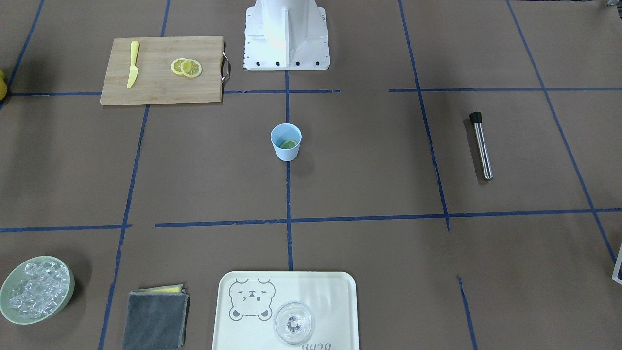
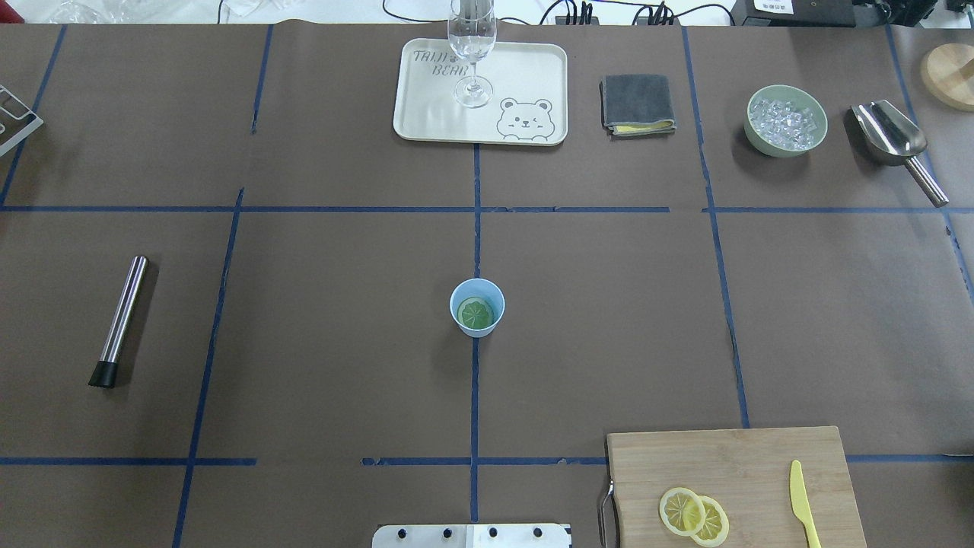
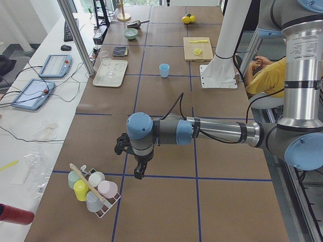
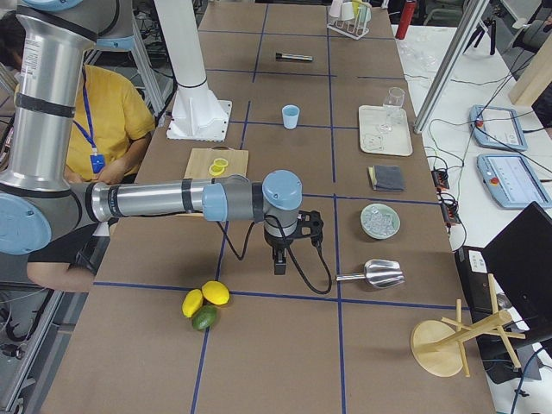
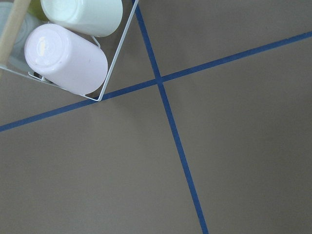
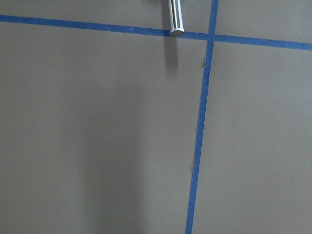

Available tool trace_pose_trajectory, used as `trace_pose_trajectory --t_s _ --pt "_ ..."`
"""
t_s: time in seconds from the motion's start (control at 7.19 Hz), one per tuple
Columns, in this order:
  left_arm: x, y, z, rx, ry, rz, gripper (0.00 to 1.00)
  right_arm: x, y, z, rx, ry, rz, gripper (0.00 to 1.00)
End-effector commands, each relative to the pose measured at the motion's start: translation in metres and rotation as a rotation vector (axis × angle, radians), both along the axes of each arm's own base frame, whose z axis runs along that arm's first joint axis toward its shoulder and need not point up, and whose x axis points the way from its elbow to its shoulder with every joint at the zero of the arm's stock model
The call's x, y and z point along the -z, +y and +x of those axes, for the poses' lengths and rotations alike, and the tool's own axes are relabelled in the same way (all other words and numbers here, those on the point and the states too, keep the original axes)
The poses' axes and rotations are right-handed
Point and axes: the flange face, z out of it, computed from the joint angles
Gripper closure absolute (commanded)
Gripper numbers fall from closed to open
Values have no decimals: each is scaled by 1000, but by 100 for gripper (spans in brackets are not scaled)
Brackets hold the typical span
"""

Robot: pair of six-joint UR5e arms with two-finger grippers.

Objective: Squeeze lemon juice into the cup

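The pale blue cup (image 2: 476, 307) stands upright at the table's middle, also in the front view (image 1: 285, 142). A greenish citrus slice (image 2: 475, 313) lies inside it. Two yellow lemon slices (image 2: 692, 515) overlap on the wooden cutting board (image 2: 730, 464), also in the front view (image 1: 186, 67). My left gripper (image 3: 137, 174) hangs high over the table near a rack of cups, far from the cup. My right gripper (image 4: 278, 267) hangs over the table at the other end. Both show only in the side views, so I cannot tell whether they are open or shut.
A yellow knife (image 2: 803, 508) lies on the board. A steel muddler (image 2: 119, 320), a bear tray (image 2: 426, 114) with a clear glass (image 2: 472, 53), a grey cloth (image 2: 638, 103), a green bowl of ice (image 2: 786, 120) and a scoop (image 2: 894, 141) are around. Whole fruits (image 4: 205, 304) lie near my right gripper.
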Motion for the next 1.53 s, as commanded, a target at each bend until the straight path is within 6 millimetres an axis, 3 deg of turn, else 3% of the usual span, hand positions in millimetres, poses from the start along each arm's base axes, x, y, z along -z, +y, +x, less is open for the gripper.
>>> trace_pose_trajectory --t_s 0.0,0.42,0.83,1.11,1.39 --pt "-13 3 0 6 3 -26 0 -11 -3 0 18 1 -2 0" --pt "-9 4 1 5 4 -18 0 -9 -6 -2 21 2 0 0" --pt "-18 4 2 1 5 -35 0 -10 -15 -5 27 9 -3 0" --pt "-10 0 2 83 5 -97 0 -14 -14 -5 27 6 -11 0" --pt "-18 -3 3 89 8 -55 0 -14 -13 -5 26 4 -15 0"
